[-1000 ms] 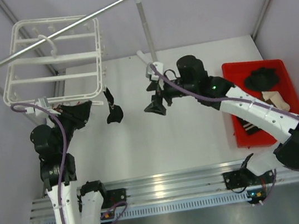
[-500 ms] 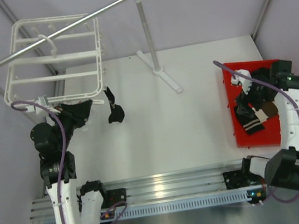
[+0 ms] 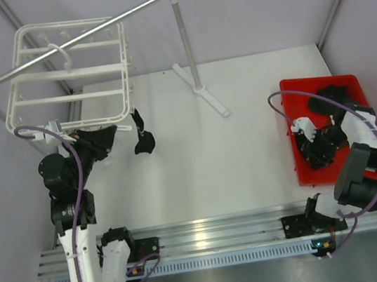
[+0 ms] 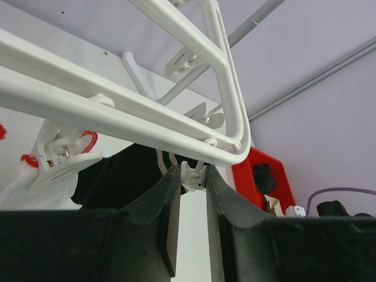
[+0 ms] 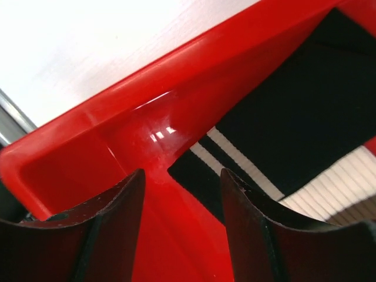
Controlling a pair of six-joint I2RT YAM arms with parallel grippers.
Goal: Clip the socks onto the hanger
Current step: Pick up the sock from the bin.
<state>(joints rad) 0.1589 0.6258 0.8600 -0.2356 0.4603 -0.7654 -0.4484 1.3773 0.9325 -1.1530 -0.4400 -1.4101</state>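
L gripper (image 3: 107, 136) at lower edge of hanger (image 3: 75, 96), upper left; two socks hang beside it. R gripper (image 3: 315, 146) in red tray (image 3: 298, 168), right side.

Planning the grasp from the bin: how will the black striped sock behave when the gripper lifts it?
Likely floppy: the striped sock lies flat in the red bin, and the clipped socks hang limp. Probably light; lifted by one edge it should drape. It lies against ribbed beige fabric, which may drag along.
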